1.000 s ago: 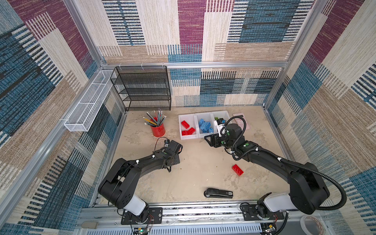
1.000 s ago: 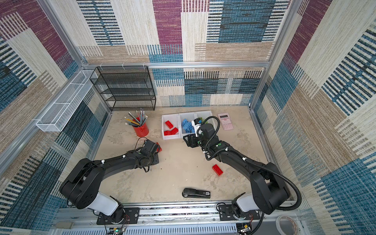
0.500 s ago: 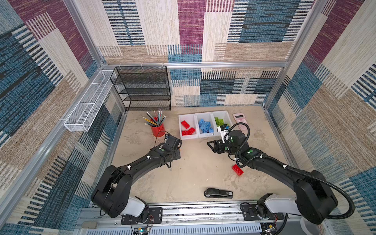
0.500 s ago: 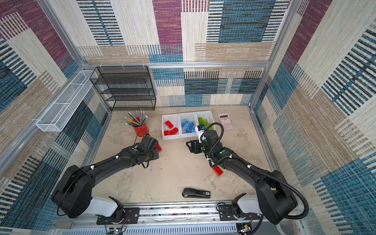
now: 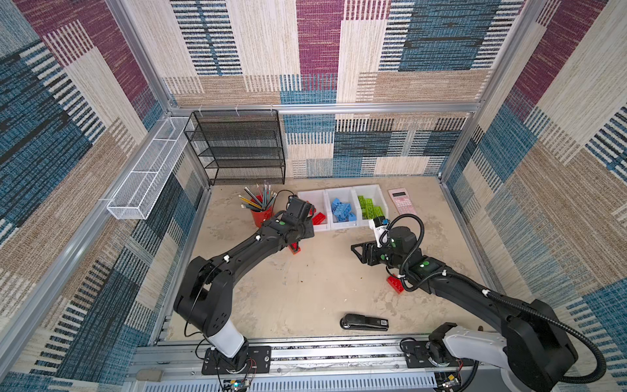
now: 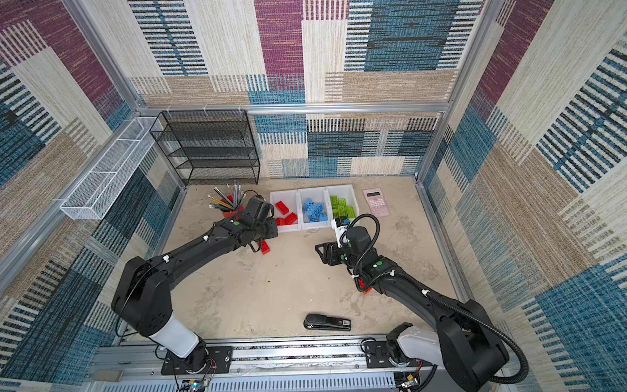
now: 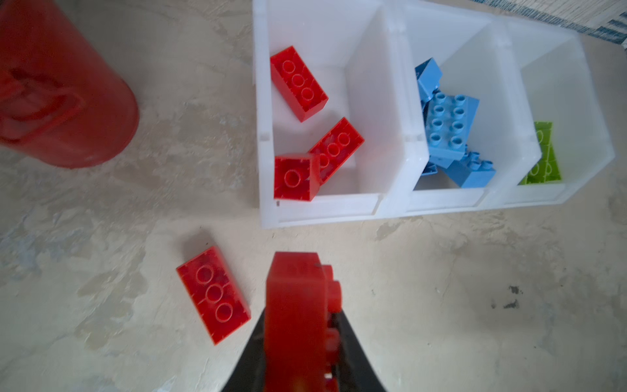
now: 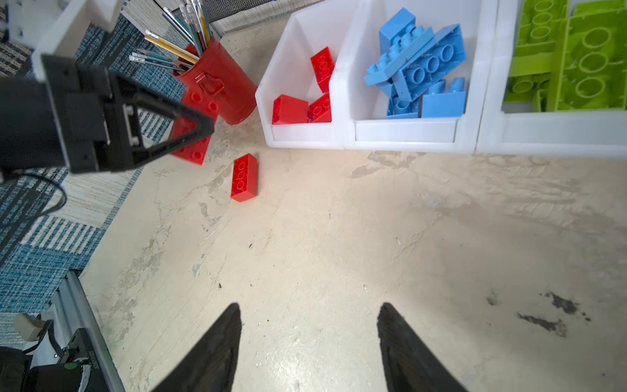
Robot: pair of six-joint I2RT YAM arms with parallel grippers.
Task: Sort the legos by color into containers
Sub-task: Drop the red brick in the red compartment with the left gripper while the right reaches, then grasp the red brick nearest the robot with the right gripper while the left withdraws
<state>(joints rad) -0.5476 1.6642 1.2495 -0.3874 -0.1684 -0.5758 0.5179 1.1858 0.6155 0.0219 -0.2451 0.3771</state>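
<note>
Left wrist view: left gripper [image 7: 300, 325] pinches a red lego [image 7: 293, 295] over the tabletop [image 7: 441, 288], just before the red-filled container [image 7: 265, 135]; right gripper [image 8: 308, 314] spread.

The left arm [image 5: 244, 251] and right arm [image 5: 458, 285] are glossy black with white base links, the right gripper [image 8: 308, 342] black.

red pencil cup [image 5: 262, 217] with pencils [image 5: 258, 198]: near left jaws, back-left of them. black mesh shelf [image 5: 237, 149] further behind. white wire tray [image 5: 149, 169] on side wall, well apart. pink calculator [image 5: 402, 201] back-right of right jaws. black stapler [image 5: 364, 322] lying flat, well in front of right jaws.
</note>
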